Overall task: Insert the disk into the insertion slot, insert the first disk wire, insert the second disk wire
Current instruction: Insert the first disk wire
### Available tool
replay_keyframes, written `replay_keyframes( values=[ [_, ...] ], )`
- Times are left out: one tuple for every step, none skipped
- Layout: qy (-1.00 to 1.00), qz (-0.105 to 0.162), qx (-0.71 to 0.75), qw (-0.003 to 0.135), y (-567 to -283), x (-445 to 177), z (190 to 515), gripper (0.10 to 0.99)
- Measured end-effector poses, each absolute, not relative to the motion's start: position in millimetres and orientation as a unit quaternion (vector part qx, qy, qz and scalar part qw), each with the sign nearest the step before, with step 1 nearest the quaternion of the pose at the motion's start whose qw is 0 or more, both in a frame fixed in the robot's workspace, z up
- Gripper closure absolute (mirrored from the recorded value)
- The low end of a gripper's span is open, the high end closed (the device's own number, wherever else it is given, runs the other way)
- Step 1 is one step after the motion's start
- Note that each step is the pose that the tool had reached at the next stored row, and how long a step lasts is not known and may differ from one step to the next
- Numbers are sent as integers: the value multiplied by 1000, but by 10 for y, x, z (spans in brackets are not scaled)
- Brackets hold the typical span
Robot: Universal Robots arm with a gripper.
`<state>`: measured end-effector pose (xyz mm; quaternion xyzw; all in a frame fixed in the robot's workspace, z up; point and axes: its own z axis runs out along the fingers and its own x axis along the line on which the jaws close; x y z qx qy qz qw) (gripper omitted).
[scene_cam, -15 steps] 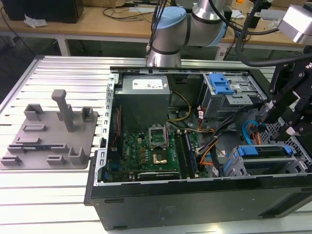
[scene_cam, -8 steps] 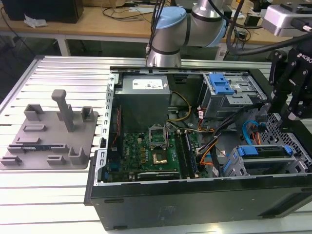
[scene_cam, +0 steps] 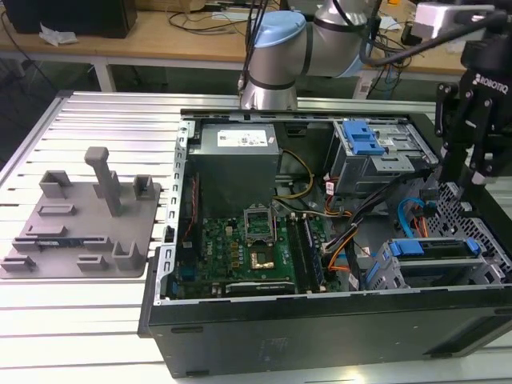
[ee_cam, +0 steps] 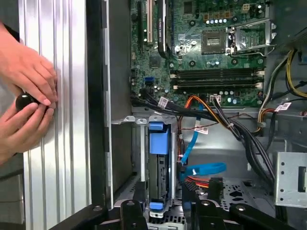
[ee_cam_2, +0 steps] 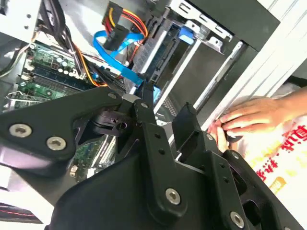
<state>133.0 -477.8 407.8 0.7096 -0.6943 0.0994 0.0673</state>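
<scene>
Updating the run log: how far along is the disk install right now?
Done: the disk sits in the insertion slot. In hand: nothing; the gripper hovers over it, fingers open. Left: the blue cable and orange-wired connector look unplugged beside it.

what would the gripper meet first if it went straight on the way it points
Most likely the disk, seated in the insertion slot in line with the gripper; the blue cable beside it might come first, depth unclear.
</scene>
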Motion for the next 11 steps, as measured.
replay_keyframes(
  values=[
    [-694,103,709,72,-4707,1330,4075,651],
    [-693,107,709,76,-4665,1329,4076,651],
    [-692,112,708,81,-4625,1329,4073,651],
    [-690,122,707,94,-4570,1329,4070,651],
    [-689,130,706,102,-4535,1330,4069,651],
    [-687,136,705,109,-4503,1333,4067,651],
    [-686,141,704,115,-4479,1336,4065,651],
    [-685,149,703,122,-4448,1340,4064,651],
    [-684,154,702,128,-4418,1345,4062,651],
    [-682,159,701,133,-4388,1352,4060,651],
    [-681,164,700,138,-4345,1367,4055,651]
  ],
)
